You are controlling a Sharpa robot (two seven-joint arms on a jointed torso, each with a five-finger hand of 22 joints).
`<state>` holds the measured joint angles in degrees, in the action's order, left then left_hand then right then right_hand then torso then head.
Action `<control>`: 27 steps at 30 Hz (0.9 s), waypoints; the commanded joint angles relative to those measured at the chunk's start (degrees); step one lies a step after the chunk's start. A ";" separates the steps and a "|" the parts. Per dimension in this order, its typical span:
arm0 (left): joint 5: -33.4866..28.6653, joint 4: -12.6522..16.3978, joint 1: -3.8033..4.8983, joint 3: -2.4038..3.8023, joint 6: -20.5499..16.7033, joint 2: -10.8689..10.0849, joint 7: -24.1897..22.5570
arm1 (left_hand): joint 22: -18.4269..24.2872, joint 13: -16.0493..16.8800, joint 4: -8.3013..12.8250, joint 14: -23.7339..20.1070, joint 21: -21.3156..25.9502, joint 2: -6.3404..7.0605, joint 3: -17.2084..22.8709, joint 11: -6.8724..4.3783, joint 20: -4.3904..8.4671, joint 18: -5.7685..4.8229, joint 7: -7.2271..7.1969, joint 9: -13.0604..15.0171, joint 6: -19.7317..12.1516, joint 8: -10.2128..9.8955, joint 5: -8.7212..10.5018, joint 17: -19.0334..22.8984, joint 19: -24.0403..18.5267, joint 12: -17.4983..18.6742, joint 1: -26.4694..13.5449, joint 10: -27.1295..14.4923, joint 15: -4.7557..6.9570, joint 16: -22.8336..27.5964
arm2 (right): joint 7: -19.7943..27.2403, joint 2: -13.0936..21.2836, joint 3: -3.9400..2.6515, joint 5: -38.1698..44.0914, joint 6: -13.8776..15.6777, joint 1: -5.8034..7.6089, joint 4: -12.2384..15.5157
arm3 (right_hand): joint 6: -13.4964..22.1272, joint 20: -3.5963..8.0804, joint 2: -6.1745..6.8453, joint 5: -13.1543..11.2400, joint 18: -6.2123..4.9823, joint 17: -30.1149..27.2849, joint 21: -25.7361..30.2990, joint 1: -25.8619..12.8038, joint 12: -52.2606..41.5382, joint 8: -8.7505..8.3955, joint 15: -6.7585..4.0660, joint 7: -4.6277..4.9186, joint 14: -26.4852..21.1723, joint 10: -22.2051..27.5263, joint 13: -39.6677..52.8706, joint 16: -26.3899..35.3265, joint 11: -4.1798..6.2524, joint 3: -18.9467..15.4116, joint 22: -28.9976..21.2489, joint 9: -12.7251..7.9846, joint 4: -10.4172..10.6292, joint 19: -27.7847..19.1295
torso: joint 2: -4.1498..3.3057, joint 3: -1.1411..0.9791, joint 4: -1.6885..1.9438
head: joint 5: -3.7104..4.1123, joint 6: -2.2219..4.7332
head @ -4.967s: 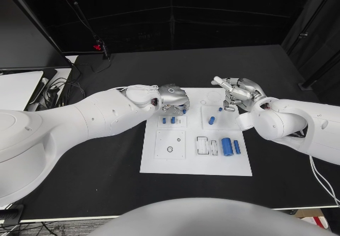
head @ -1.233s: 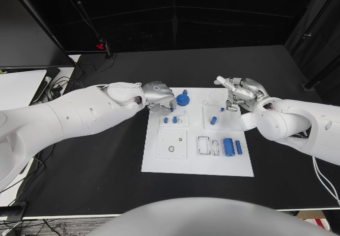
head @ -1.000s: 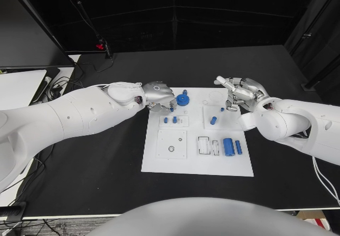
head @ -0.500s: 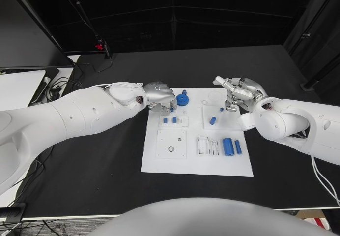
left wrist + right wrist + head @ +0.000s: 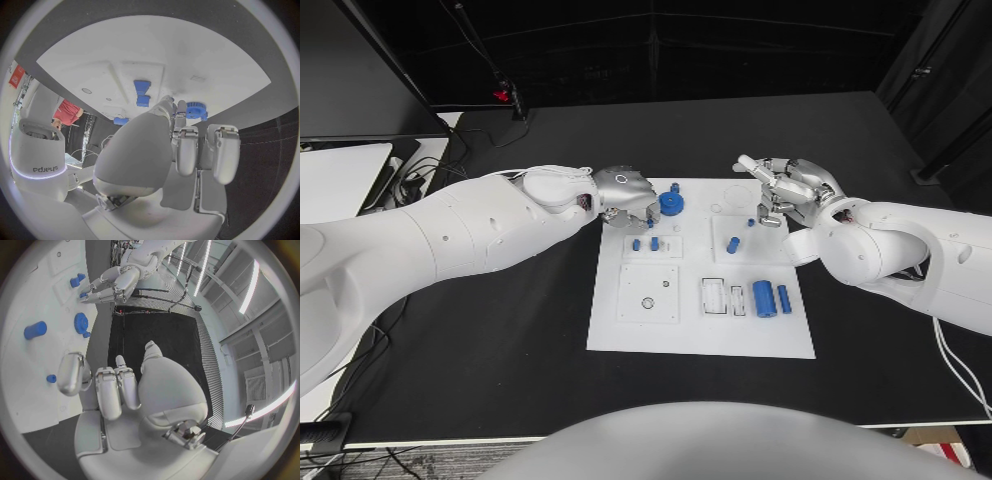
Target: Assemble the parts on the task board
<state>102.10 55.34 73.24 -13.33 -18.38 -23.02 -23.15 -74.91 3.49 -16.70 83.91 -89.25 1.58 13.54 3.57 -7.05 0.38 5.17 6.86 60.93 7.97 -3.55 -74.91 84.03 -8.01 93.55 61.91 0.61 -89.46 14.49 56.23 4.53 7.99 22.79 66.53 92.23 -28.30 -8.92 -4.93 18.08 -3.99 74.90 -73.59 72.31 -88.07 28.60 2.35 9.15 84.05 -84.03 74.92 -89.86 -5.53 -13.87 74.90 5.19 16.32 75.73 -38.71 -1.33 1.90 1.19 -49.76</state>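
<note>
The white task board (image 5: pixel 701 325) lies mid-table. A blue gear (image 5: pixel 672 205) (image 5: pixel 196 109) (image 5: pixel 80 322) sits at its far edge. My left hand (image 5: pixel 629 198) (image 5: pixel 169 150) hovers just left of the gear, fingers stretched toward it, nothing plainly held. Two small blue pegs (image 5: pixel 645 243) (image 5: pixel 142 92) stand just nearer than that hand. My right hand (image 5: pixel 788 192) (image 5: pixel 125 385) hangs over the board's far right corner, fingers apart and empty. Below it lie a blue cylinder (image 5: pixel 733 243) (image 5: pixel 35 330) and a tiny blue piece (image 5: pixel 750 222) (image 5: pixel 51 378).
A large blue cylinder (image 5: pixel 762 298) and a thinner one (image 5: pixel 783 299) lie on the board's right side beside two rectangular slots (image 5: pixel 723 296). A square plate with a round hole (image 5: pixel 646 300) takes up the near left. Black table surrounds the board.
Since five seconds ago my left hand has drawn back to the left, uncovering the blue gear on the board. In the last second nothing has visibly moved.
</note>
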 commanded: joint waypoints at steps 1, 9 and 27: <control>0.32 -0.18 -0.19 -0.18 3.31 -0.03 0.61 | -14.40 -0.03 -0.06 4.65 0.83 2.11 -0.03 0.52 0.24 0.14 1.43 -0.75 -1.77 -1.34 0.10 -11.25 4.26 0.93 -0.34 -1.66 -0.48 0.60 | 0.31 0.00 -0.03 0.09 -0.49 0.08 0.14 | 0.29 -0.21 -0.62 0.23 -0.74 15.10 0.15 -0.08 -0.03 0.32 0.51 1.57 5.95 -1.56 11.73 -0.14 -0.55 -0.26 8.33 -0.05 0.07 -0.12 | 0.01 0.00 0.04 | 0.07 0.07; 0.32 -0.16 -0.19 -0.18 0.45 -0.16 2.56 | -13.71 0.25 0.05 3.63 2.57 6.28 -2.11 0.83 0.50 0.65 1.56 -2.72 -10.41 -3.91 0.05 -9.04 2.49 1.08 -4.88 -4.99 -0.42 1.39 | 0.33 0.02 -0.03 0.09 -0.58 0.08 0.08 | 0.30 -0.22 -0.63 0.25 -0.73 15.10 0.12 -0.07 -0.05 0.41 0.51 1.57 5.95 -1.60 11.75 -0.14 -0.56 -0.29 8.35 -0.06 0.06 -0.09 | 0.01 -0.01 0.04 | 0.07 0.31; 0.36 -1.34 -0.16 -0.17 -8.78 -0.61 6.81 | -13.21 0.34 0.19 2.65 3.94 5.93 -1.54 1.79 0.04 1.02 2.85 -2.89 -14.54 -2.68 -0.10 -6.81 1.21 -0.55 -6.07 -6.53 -1.35 2.18 | 0.34 -0.05 -0.03 0.09 -0.97 0.07 -0.09 | -1.30 -0.56 -0.81 0.29 -0.72 15.10 0.32 0.10 -0.09 2.10 1.04 1.87 5.95 -1.58 11.71 -0.14 -1.28 -0.57 8.40 0.06 0.03 -0.13 | 0.00 0.03 0.06 | 0.15 0.33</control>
<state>102.29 54.14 72.96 -13.54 -23.43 -23.38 -18.48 -74.91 3.76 -16.51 83.99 -85.59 7.37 11.78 5.39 -7.05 0.39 8.06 4.02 46.61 5.02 -3.51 -74.91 84.03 -8.43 86.97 55.72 -0.50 -87.63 14.48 56.20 4.53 7.99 22.55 66.53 92.10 -29.10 -9.13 -5.16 18.08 -3.99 74.90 -73.59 72.54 -88.07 30.57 2.97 9.30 83.84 -84.04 74.92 -89.86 -6.36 -14.15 74.90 5.20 16.29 75.52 -38.71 -1.30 1.93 1.18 -49.38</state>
